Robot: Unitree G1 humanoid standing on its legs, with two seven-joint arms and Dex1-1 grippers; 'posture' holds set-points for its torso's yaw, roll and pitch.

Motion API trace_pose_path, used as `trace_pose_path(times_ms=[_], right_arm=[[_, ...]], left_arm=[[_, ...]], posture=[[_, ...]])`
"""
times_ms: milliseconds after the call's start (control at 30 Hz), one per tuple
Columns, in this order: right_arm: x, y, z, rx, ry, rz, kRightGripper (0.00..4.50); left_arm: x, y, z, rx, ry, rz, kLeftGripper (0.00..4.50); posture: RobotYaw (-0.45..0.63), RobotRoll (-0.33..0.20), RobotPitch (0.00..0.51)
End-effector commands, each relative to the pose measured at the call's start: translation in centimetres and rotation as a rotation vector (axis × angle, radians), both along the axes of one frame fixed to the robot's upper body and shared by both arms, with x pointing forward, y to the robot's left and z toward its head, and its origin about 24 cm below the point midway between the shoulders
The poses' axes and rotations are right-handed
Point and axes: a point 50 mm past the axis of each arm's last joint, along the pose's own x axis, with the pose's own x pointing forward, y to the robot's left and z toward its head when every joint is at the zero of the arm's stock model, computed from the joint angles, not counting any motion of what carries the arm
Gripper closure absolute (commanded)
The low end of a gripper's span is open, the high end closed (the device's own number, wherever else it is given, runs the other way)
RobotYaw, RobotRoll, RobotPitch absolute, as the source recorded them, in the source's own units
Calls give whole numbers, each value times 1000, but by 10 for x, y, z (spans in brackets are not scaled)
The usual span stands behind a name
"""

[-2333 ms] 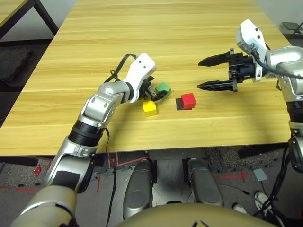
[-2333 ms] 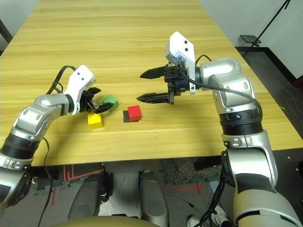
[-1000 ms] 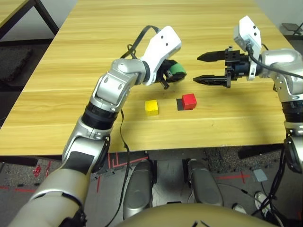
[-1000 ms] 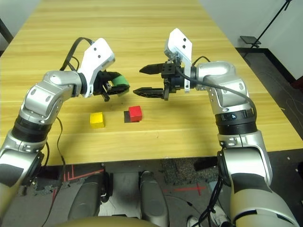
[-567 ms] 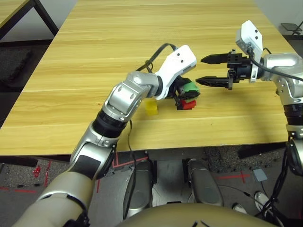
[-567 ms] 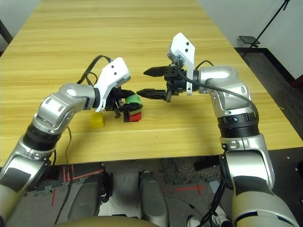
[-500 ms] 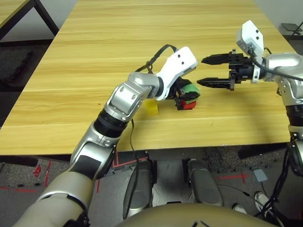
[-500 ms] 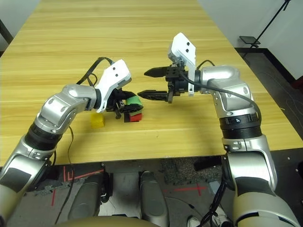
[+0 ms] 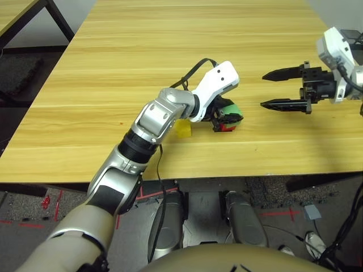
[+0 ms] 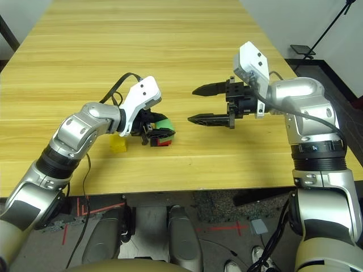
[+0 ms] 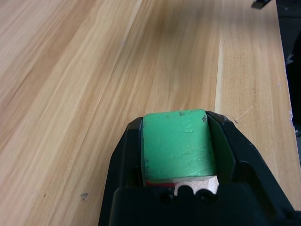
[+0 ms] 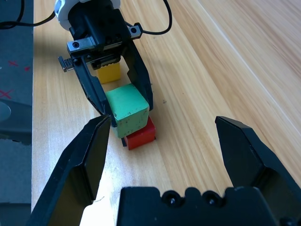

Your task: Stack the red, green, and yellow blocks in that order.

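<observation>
While the left claw point(image 12: 120, 101) grips the green block point(image 12: 127, 109) between its two black fingers, that block sits on top of the red block point(image 12: 140, 135), a little askew, so that a strip of red shows beneath its lower edge. In the left wrist view the green block point(image 11: 178, 143) is pinched on both sides by the fingers, with a sliver of red just under it. Whether the green block rests with its full weight on the red one or is held just touching it cannot be told. A flat black patch point(image 10: 153, 142) peeks out beside the red block on the tabletop point(image 9: 170, 51).

The yellow block point(image 12: 108, 72) lies on the tabletop just beside the stack, on the robot's left of it, partly hidden behind the left arm in the head views point(image 10: 118, 145); it touches neither of the other blocks.

The right claw point(image 10: 207, 105) hangs above the tabletop to the robot's right of the stack, apart from it, its fingers spread wide with nothing between them, and it points toward the blocks. A black cable point(image 9: 193, 73) loops over the left wrist.
</observation>
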Motion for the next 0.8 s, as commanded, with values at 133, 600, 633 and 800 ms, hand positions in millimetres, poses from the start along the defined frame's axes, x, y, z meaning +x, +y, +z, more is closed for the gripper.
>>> trace_pose_path(times_ms=[133, 600, 633, 800], right_arm=[[-2, -4, 0, 12, -9, -12, 0], [-3, 2, 2, 33, -15, -24, 0], [-2, 3, 2, 33, -16, -24, 0], [0, 5, 4, 37, -21, -20, 0]], left_arm=[[5, -7, 0, 11, -13, -33, 2439], [15, 0, -5, 55, -48, -47, 2439], [15, 1, -6, 58, -46, -46, 2439], [14, 4, -11, 64, -37, -39, 2439]], posture=[[120, -46, 137], [108, -54, 145], [111, -55, 147], [118, -59, 149]])
